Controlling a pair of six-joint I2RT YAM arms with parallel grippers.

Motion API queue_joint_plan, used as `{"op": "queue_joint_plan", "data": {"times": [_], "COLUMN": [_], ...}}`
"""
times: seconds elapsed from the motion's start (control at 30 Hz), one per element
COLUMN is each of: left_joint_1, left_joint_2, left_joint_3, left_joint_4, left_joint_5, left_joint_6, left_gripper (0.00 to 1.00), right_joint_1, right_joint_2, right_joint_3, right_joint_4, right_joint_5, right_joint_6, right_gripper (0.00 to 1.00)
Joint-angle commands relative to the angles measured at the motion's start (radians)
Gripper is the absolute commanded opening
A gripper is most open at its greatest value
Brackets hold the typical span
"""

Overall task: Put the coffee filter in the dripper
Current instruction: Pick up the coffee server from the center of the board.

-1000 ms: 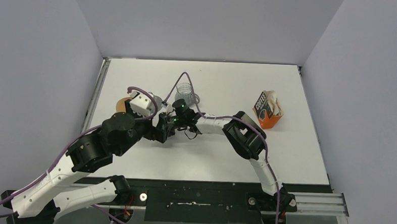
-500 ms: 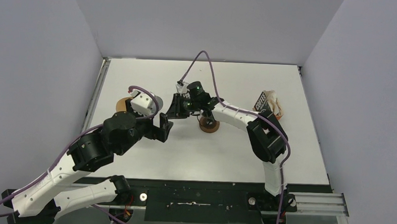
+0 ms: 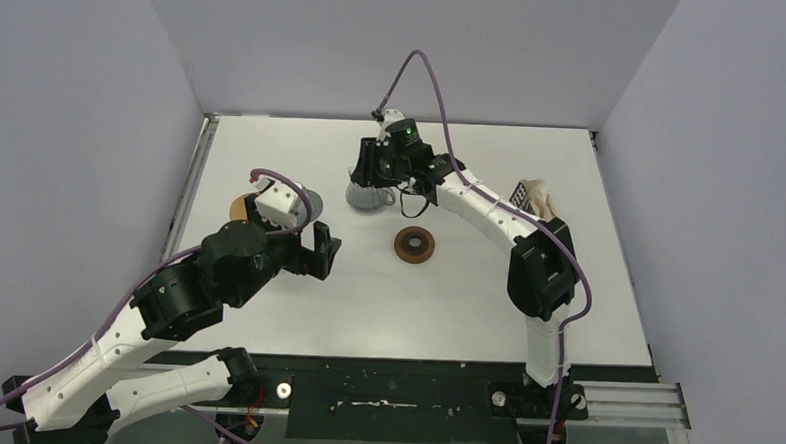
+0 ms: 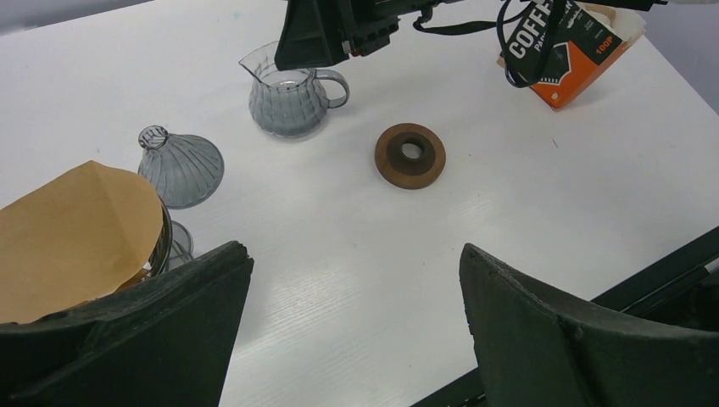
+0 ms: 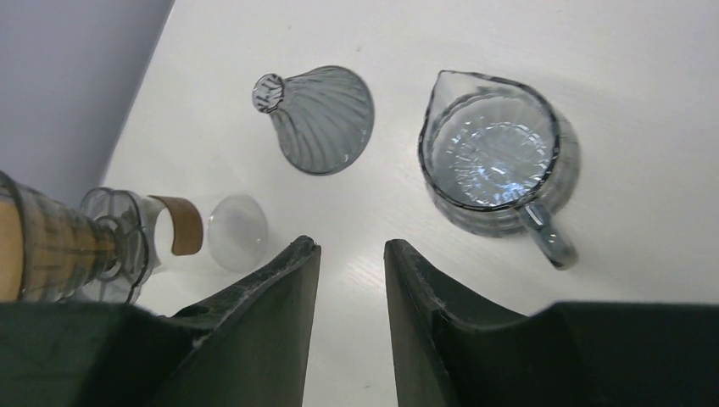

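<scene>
Your left gripper (image 4: 352, 254) hangs left of the brown ring (image 4: 410, 155), jaws wide open and empty; your right gripper (image 5: 352, 246) is above the glass jug (image 5: 496, 161) just behind the ring, jaws a little apart, holding nothing; the dripper (image 4: 180, 165) stands upside down, well left of the ring; the white coffee filter (image 3: 540, 192) pokes out of the orange box (image 4: 576, 68), behind and right of the ring.
</scene>
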Motion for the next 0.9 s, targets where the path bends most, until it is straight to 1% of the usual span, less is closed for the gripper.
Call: {"op": "queue_joint_plan", "data": {"times": [0.0,0.07,0.2,0.57,0.87], "left_joint_1": [0.003,0.004,0.003,0.004,0.004], "left_joint_2": [-0.006,-0.006,-0.009,-0.004,0.013], "left_joint_3": [0.045,0.044,0.038,0.029,0.031], "left_joint_4": [0.042,0.043,0.047,0.051,0.054], "left_joint_5": [-0.021,-0.021,-0.022,-0.029,-0.031], "left_joint_6": [0.011,0.011,0.011,0.005,0.010], "left_gripper": [0.91,0.91,0.91,0.91,0.91], "right_joint_1": [-0.005,-0.007,-0.014,-0.061,-0.077], "right_joint_2": [-0.042,-0.026,0.018,0.186,0.291], "right_joint_3": [0.080,0.092,0.130,0.283,0.365], "right_joint_4": [-0.051,-0.052,-0.062,-0.128,-0.163], "right_joint_5": [0.198,0.246,0.284,0.263,0.217], "right_joint_6": [-0.120,-0.142,-0.184,-0.191,-0.188], "right_gripper": [0.36,0.39,0.41,0.41,0.41]}}
